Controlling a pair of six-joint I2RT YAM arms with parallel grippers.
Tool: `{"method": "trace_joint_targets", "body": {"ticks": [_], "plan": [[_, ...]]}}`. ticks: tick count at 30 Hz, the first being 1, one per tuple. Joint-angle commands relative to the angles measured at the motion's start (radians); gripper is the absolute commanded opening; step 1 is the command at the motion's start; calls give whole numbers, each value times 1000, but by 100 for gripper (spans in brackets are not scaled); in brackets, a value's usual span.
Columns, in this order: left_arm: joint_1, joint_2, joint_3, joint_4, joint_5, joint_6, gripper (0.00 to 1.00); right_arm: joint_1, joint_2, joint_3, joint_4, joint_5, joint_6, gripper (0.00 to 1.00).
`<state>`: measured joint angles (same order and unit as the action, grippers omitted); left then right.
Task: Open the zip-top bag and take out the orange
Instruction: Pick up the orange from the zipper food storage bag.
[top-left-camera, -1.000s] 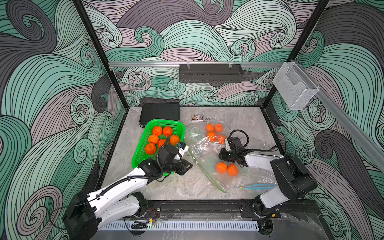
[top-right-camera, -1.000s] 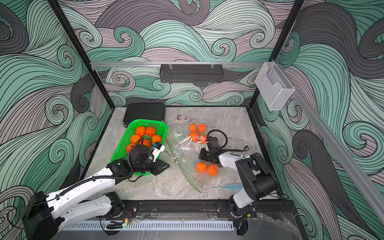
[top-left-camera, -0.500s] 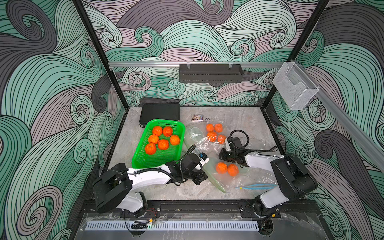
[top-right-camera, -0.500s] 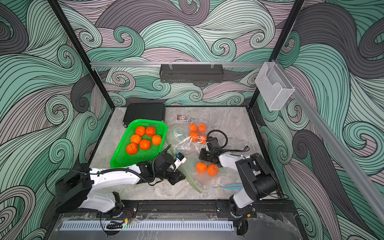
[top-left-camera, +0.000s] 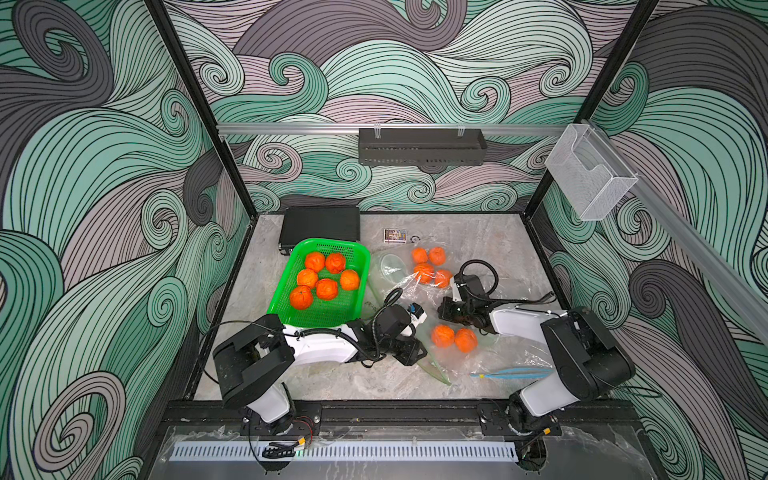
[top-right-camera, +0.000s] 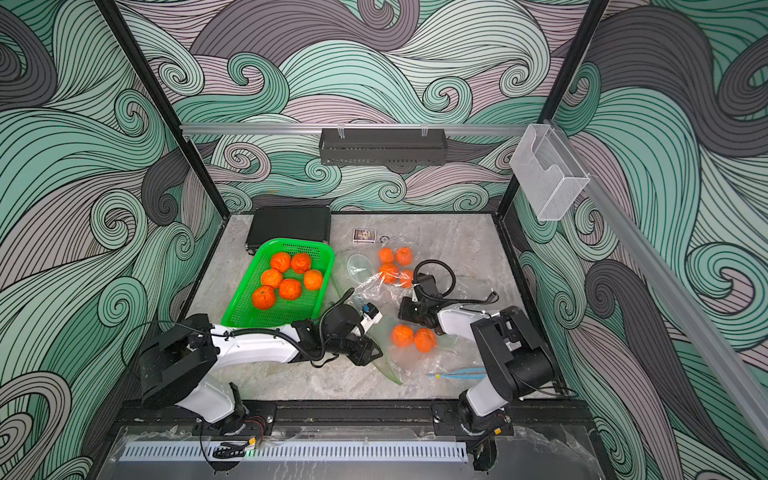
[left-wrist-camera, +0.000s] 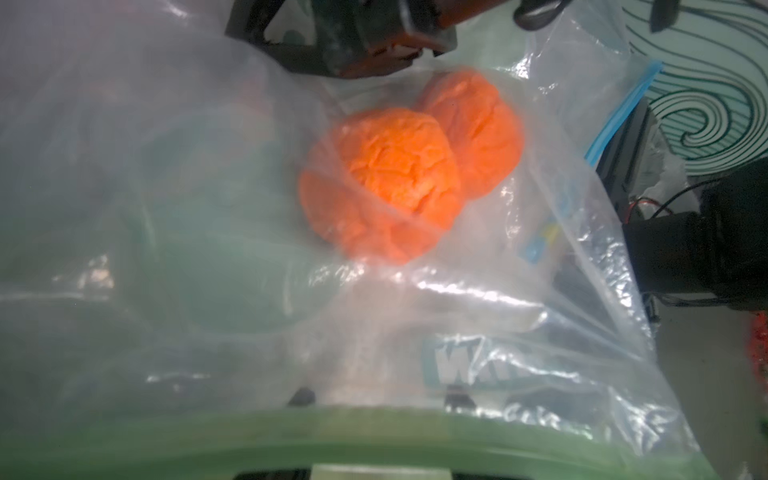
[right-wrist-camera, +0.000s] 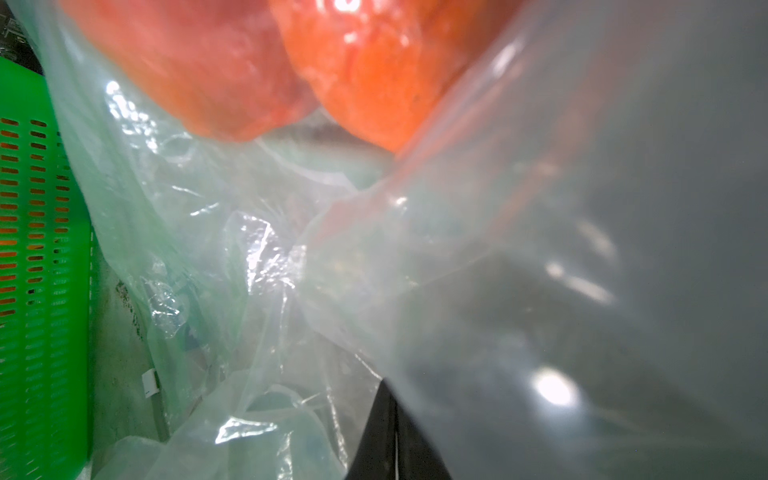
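"Where is the zip-top bag (top-left-camera: 482, 357)?"

"It lies flat on the surface (top-left-camera: 478, 241), near the green basket (top-left-camera: 324, 242). It is on the right arm's side of the basket and closer to the robot."

"Is anything in it?"

"Yes, two oranges (top-left-camera: 443, 336). They touch each other, and you can see them through the clear plastic in both top views and in the left wrist view (left-wrist-camera: 382, 183). The blue zip strip (top-left-camera: 513, 372) is at the end of the bag farthest from the basket. I cannot tell if the zip is open."

"What about the left gripper (top-left-camera: 415, 355)?"

"It is down low, just past the basket's near corner, right at the bag's edge. Its jaws are dark and hard to see, but they are spread, not pinching."

"And the right gripper (top-left-camera: 444, 309)?"

"Its jaws are pressed together. It sits on crinkly plastic beside the basket, a bit farther back than the two oranges. I cannot tell if plastic is caught in them."

"What is in the basket?"

"Six loose oranges (top-left-camera: 326, 289). Another clear bag (top-left-camera: 415, 286) with four oranges lies by the basket's far end. A black box (top-left-camera: 319, 224) sits right behind the basket."
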<state>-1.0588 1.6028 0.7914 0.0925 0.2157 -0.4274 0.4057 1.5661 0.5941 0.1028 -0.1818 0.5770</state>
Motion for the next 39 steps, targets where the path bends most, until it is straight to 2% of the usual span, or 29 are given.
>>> {"method": "trace_joint_targets", "body": {"ticks": [1,5,9,12,17,21,24,29,36,39], "plan": [[-22,41,97,-20,-49,54,61,1,52,-29,-96,33,0,8],[-23,112,163,-31,-61,76,71,2,53,-31,-94,30,1,8],[-29,175,219,-48,-75,92,77,1,57,-30,-92,27,1,8],[-35,202,243,-68,-155,99,83,1,62,-28,-92,22,3,8],[-35,246,287,-115,-252,102,86,2,64,-27,-90,17,5,9],[-36,284,325,-105,-213,110,86,1,69,-23,-90,13,6,9],[-36,301,338,-85,-157,116,83,2,71,-21,-92,13,7,9],[-37,301,351,-118,-137,113,61,1,66,-22,-95,17,4,9],[-36,163,224,-143,-159,100,42,1,57,-21,-101,16,6,9],[-36,90,171,-180,-160,102,37,2,58,-18,-102,17,6,9]]}}
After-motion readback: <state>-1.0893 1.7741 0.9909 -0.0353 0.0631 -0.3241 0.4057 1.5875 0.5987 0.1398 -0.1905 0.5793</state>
